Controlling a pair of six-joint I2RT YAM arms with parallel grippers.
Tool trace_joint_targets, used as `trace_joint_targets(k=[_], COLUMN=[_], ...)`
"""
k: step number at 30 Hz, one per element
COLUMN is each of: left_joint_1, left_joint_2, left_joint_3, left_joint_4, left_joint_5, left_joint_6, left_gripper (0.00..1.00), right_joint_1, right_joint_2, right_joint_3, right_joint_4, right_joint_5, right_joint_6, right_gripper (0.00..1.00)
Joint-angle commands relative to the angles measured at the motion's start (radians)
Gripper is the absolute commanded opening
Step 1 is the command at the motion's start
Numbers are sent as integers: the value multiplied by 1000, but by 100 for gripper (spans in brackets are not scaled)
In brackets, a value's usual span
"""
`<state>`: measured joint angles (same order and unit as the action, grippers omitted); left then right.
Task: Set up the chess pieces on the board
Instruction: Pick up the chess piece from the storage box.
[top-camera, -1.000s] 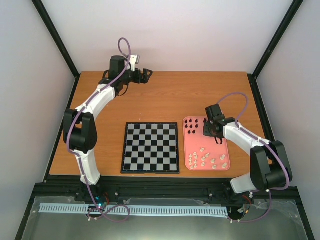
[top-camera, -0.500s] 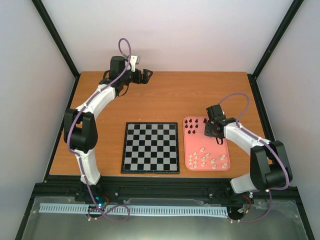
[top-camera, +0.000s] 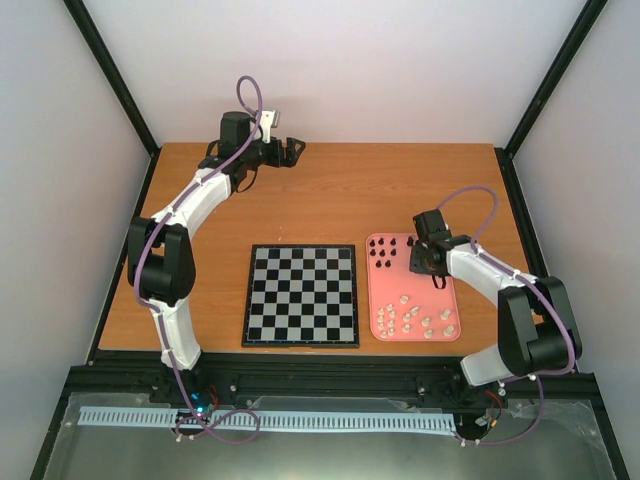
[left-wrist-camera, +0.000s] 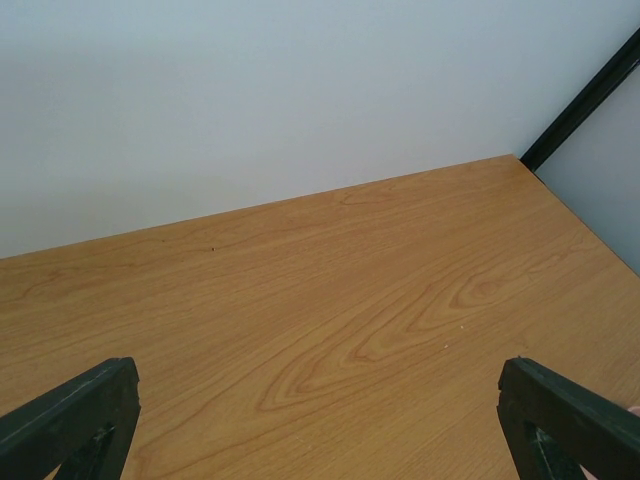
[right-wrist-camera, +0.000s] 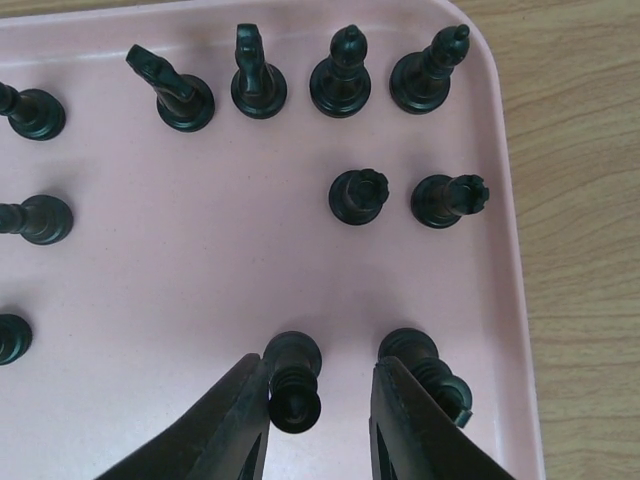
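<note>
Right end effector (right-wrist-camera: 320, 375): jaws stood apart around one black piece (right-wrist-camera: 294, 384) on the pink tray (right-wrist-camera: 200, 260), nothing clamped.
Left end effector (left-wrist-camera: 315, 372): jaws were wide apart, empty, above the counter (left-wrist-camera: 330, 280).
Board (top-camera: 300, 295): held no pieces, just beside the tray.
Your grip: you needed to centre that piece, which sat against one finger, and spare the neighbouring piece (right-wrist-camera: 425, 365).
Writing: you had none to read.

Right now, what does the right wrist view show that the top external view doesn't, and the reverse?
Right wrist only: the right jaws stand open either side of one black piece, a second piece just outside them. Top external only: the board, bare of pieces, the white pieces and the left arm. Both: the pink tray and the black pieces on it.
</note>
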<state>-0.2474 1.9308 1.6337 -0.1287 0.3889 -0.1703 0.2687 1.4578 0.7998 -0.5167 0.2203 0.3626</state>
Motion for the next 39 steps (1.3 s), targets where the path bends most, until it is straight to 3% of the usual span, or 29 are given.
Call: trace_joint_targets(k=[1, 26, 39], left_joint_1=[-3, -4, -3], left_joint_2=[15, 20, 19], left_joint_3=[51, 55, 59], left_joint_4=[-6, -11, -21], left_joint_5=[-3, -9, -16], left_joint_6=[21, 27, 32], left_gripper=[100, 100, 100], right_joint_1=[-6, -6, -6], right_joint_2=[21, 62, 7], right_joint_3=[3, 17, 34], right_joint_4=[25, 40, 8], right_joint_5=[-6, -27, -89], right_joint_6=[-10, -21, -29], right_gripper=[33, 14, 9])
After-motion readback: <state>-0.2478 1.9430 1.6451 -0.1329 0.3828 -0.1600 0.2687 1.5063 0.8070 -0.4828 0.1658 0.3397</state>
